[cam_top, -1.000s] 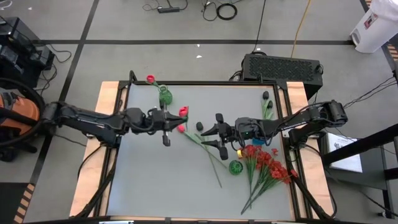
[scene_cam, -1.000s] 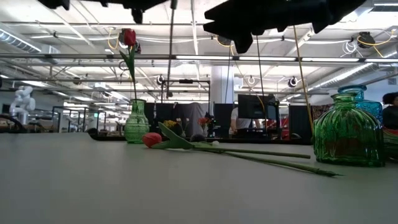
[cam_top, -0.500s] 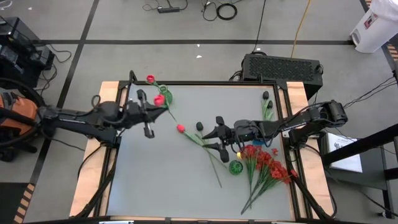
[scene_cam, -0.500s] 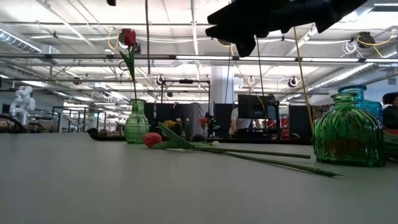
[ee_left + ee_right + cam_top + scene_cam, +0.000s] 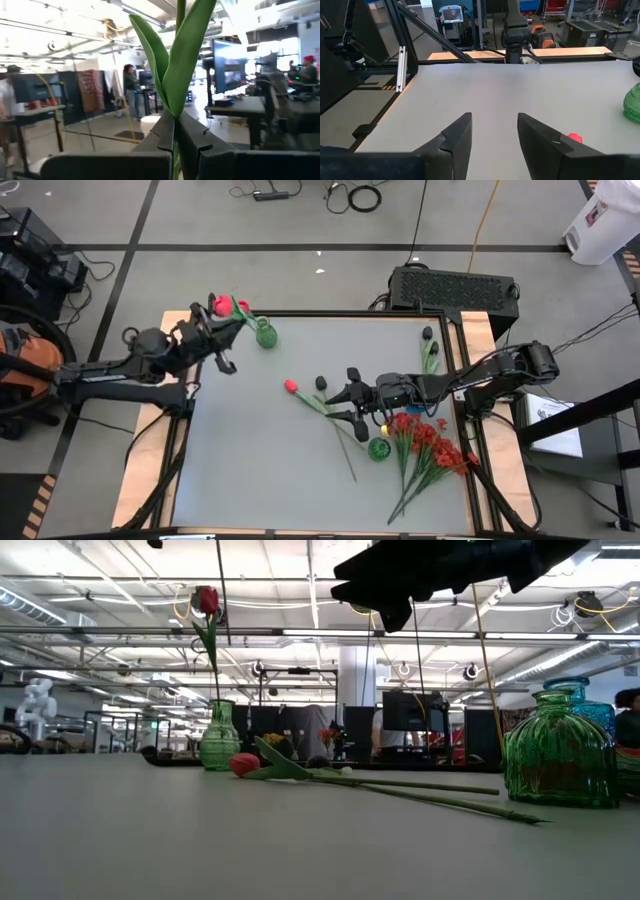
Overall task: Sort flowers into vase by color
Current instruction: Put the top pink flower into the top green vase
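- Gripping the stem of a red tulip [image 5: 222,305], the left gripper [image 5: 216,340] is seen raised over the table's [image 5: 250,470] far-left corner, at about 10 o'clock from the table's middle; in the left wrist view its fingers [image 5: 165,132] are pressed together on the green stem [image 5: 175,100] where two leaves fork
- The held bud is carried just beside a second red tulip [image 5: 242,306], which stands in a small green vase [image 5: 266,336] near the far edge
- Two more flowers are left lying on the table near its middle: a red bud [image 5: 290,386] and a black bud [image 5: 321,382], their long stems crossing and running toward 5 o'clock
- A black tulip [image 5: 427,334] is seen near the far-right corner, at about 2 o'clock
- A bushy bunch of small red blossoms [image 5: 432,442] is laid at about 4 o'clock, beside a round green vase [image 5: 379,448]
- The right gripper [image 5: 343,391] is held just right of the lying stems with nothing in it; its fingers [image 5: 457,137] are parted, with bare table showing between them
- A black box [image 5: 455,288] is set beyond the table's far edge at 1 o'clock
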You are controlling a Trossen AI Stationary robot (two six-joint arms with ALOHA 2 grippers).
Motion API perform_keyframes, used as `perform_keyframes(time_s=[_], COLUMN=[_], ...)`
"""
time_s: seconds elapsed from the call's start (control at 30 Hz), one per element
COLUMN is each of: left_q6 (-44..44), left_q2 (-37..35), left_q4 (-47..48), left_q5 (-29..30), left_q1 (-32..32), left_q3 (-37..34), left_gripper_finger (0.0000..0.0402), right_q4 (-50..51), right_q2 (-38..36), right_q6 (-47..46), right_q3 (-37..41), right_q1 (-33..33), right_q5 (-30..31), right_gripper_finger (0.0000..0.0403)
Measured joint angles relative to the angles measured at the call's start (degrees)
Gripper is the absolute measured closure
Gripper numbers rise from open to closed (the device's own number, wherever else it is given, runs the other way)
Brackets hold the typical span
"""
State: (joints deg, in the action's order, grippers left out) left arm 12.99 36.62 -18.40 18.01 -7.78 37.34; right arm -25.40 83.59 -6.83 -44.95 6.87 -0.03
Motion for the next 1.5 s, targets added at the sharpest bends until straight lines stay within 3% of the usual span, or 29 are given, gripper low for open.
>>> perform_keyframes(time_s=[0.47, 0.8, 1.03, 1.27, 1.5], left_q6=[-0.7, -6.2, -7.7, -14.0, -14.3], left_q2=[1.4, 11.7, 18.0, 21.8, 25.2], left_q4=[3.1, 8.3, 9.0, 9.5, 13.3], left_q5=[-11.3, -22.5, -27.4, -36.2, -42.5], left_q1=[-15.8, -28.5, -36.4, -45.3, -50.7], left_q3=[7.6, 14.8, 18.1, 18.6, 18.6], left_gripper_finger=[0.0394, 0.0394, 0.0394, 0.0394, 0.0394], right_q4=[0.5, 0.5, 2.1, 2.6, 2.6], right_q2=[0.0, 0.0, 0.0, 0.0, 0.0], right_q6=[0.4, 0.4, 0.4, 0.4, 0.5], right_q3=[0.0, 0.0, 0.0, 0.0, 0.0], right_q1=[0.0, 0.0, 0.0, 0.0, 0.0], right_q5=[0.0, 0.0, 0.0, 0.0, 0.0], right_gripper_finger=[0.0252, 0.0252, 0.0252, 0.0252, 0.0252])
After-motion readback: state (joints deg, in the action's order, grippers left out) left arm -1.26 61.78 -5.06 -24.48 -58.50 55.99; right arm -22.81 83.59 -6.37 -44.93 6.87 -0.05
